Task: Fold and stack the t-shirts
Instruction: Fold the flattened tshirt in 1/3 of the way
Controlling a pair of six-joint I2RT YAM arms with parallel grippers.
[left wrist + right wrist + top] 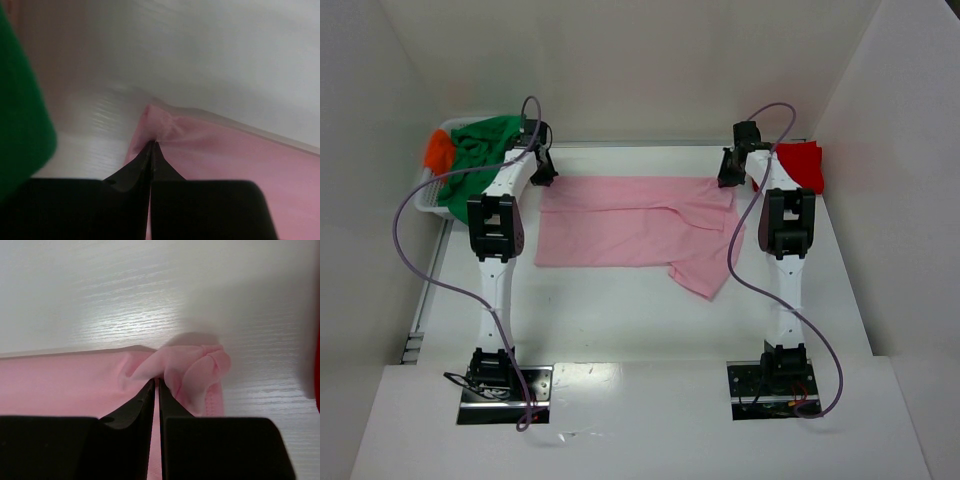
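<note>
Two arms reach out from the near edge across the counter point(620, 320). The pink shirt point(630, 225) is mid-counter, spread mostly flat, with one sleeve flopped toward the near right.

At its far edge:
- The left end effector point(152, 145) is closed tight on the far-left corner, and the cloth puckers at the tips.
- The right end effector point(157, 382) is closed on the far-right corner, with a bunched wad of fabric beside the tips.

My read is that one grip per far corner keeps that edge straight and taut, so it can be laid down at the far side as a clean fold rather than a crumple. A fold is already made. The wad on the right could leave that corner lumpy.

Further back:
- The green shirt point(480, 150) and the orange shirt point(440, 150) are heaped in a basket point(428, 195) at far left. The green hangs just beside the left end effector, so there's a snag risk.
- The red shirt point(802, 165) sits at far right, close to the right end effector.

Nothing is stacked so far, so this looks like an early stage.
</note>
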